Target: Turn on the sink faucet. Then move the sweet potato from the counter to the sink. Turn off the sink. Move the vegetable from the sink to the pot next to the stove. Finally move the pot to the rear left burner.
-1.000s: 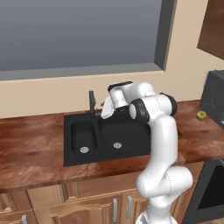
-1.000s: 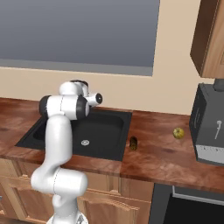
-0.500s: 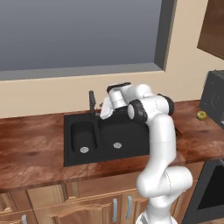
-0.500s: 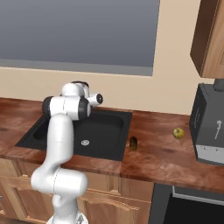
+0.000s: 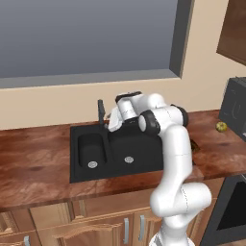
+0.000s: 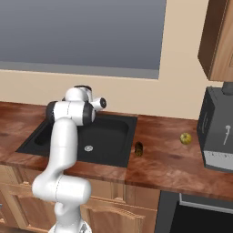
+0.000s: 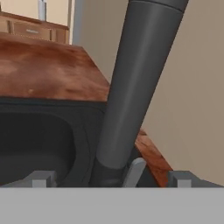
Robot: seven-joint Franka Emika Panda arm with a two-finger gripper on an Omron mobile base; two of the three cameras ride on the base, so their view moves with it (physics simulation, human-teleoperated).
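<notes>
The dark grey faucet (image 5: 101, 113) stands upright at the back rim of the black sink (image 5: 86, 169). My gripper (image 5: 110, 123) is right beside it, open. In the hand view the faucet column (image 7: 135, 83) rises between my two fingertips (image 7: 42, 178), with its small grey lever (image 7: 134, 171) low at its base. My gripper (image 7: 111, 180) touches neither as far as I can tell. I see no water running. The sweet potato (image 6: 139, 148) lies on the wooden counter just right of the sink (image 6: 107, 157); it is also at the arm's edge (image 5: 194, 144).
A small yellow-green fruit (image 6: 185, 138) lies further right on the counter (image 6: 168, 164), near a black appliance (image 6: 219, 132). A window and a beige wall rise behind the sink. A dark oven front (image 5: 231, 211) is at the lower right.
The arm has moved slightly, bringing the hand closer to the faucet. The jaws stay open and nothing else has moved.
</notes>
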